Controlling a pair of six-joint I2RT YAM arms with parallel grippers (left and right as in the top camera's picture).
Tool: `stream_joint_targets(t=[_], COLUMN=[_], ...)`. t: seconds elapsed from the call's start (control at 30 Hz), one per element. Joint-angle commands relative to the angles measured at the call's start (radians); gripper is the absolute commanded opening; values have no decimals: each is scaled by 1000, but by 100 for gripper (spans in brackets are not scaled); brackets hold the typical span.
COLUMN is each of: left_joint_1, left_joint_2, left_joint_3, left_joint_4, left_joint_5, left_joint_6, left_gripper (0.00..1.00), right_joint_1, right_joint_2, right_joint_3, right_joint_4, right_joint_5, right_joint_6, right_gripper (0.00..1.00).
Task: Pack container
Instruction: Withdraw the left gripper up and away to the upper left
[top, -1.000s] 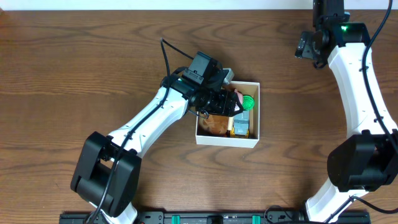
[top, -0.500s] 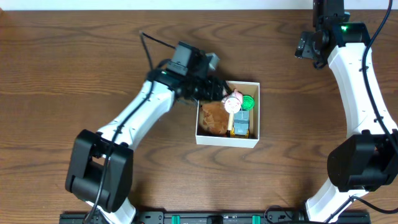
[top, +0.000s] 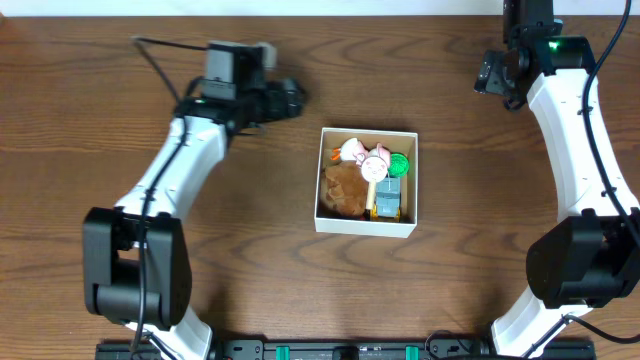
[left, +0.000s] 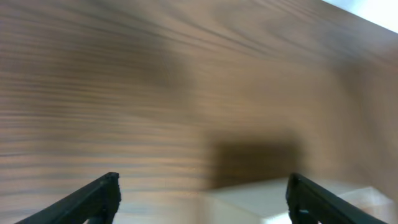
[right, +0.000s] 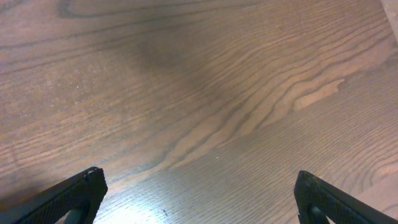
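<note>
- The container (top: 365, 228), a shallow white box with a white inside, sits on the wooden table (top: 60, 150) near the middle of the overhead view, its walls square to the table edge.
- Inside it, a pink-and-white toy (top: 366, 156) lies toward 12 o'clock and a green round piece (top: 400, 163) fills the 2 o'clock corner. A brown soft toy (top: 342, 190) takes the 8 o'clock side and a yellow-and-blue toy (top: 386, 199) the 4 o'clock side.
- The left gripper (top: 290, 99) hangs over bare wood, clear of the box. The container lies between 4 and 5 o'clock from it, near but apart.
- In the blurred left wrist view, the left gripper (left: 202, 194) has its fingers spread wide with nothing between them. A pale corner of the container (left: 261, 200) shows low in the frame, toward 5 o'clock.
- The right gripper (top: 497, 80) is up near the table's far edge, with the container well apart at about 8 o'clock from it.
- In the right wrist view, the right gripper (right: 199, 194) is likewise spread wide and empty-handed, with only wood grain beneath it.
</note>
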Motion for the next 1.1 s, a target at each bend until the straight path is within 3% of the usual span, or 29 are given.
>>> stream_joint_targets(t=[0.0, 0.07, 0.47, 1.07], left_joint_1=[76, 122, 306, 321], left_joint_2=[4, 4, 4, 4], left_joint_3=[9, 9, 9, 9], left_joint_4=[0, 6, -2, -2], left_joint_5=[-267, -293, -295, -295], left_joint_6=[29, 30, 36, 36], left_gripper=[93, 98, 98, 98], right_joint_1=[-9, -9, -9, -9], right_joint_2=[-14, -14, -14, -14], right_joint_3=[16, 16, 16, 16], right_joint_4=[-1, 0, -1, -1], right_joint_5=[6, 6, 6, 6], right_joint_6=[-8, -8, -8, -8], right_gripper=[99, 99, 99, 99])
